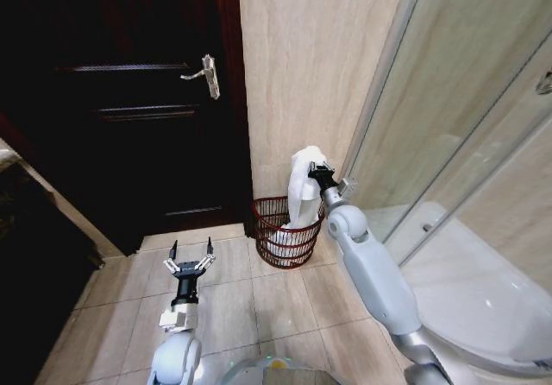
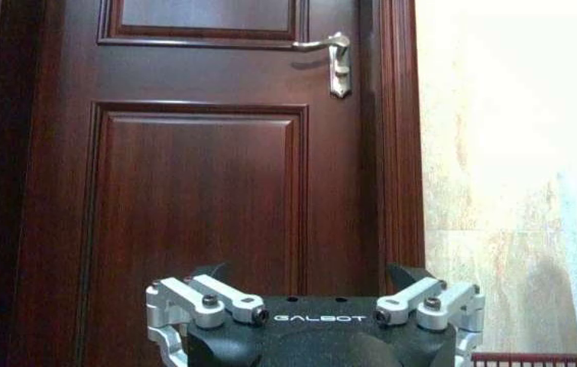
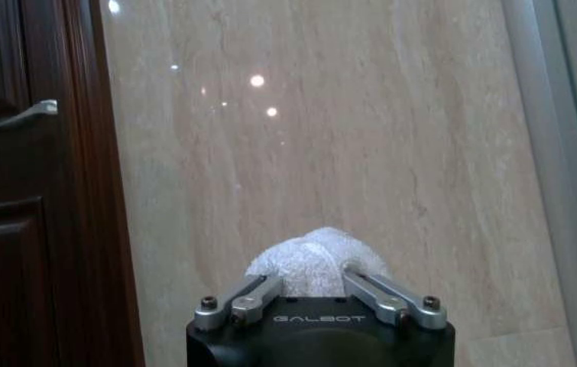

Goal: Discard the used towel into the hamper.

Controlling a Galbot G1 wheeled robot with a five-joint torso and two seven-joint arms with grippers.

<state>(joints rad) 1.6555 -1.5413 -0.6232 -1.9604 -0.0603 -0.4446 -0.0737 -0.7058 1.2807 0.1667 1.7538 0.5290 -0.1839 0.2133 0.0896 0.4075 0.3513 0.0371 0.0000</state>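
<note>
where it droops from the right pincer (image 1: pixel 316 172), a white crumpled towel (image 1: pixel 304 197)

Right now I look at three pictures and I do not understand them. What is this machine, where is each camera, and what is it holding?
This is a two-armed robot on wheels in a bathroom. One picture looks down from its head; the other two look out from its wrists. The right pincer is shut on a white fluffy towel, which hangs down into the round dark red wire hamper standing on the beige tiled floor by the wall. The left pincer is open, holds nothing and faces the dark wooden door.
</note>
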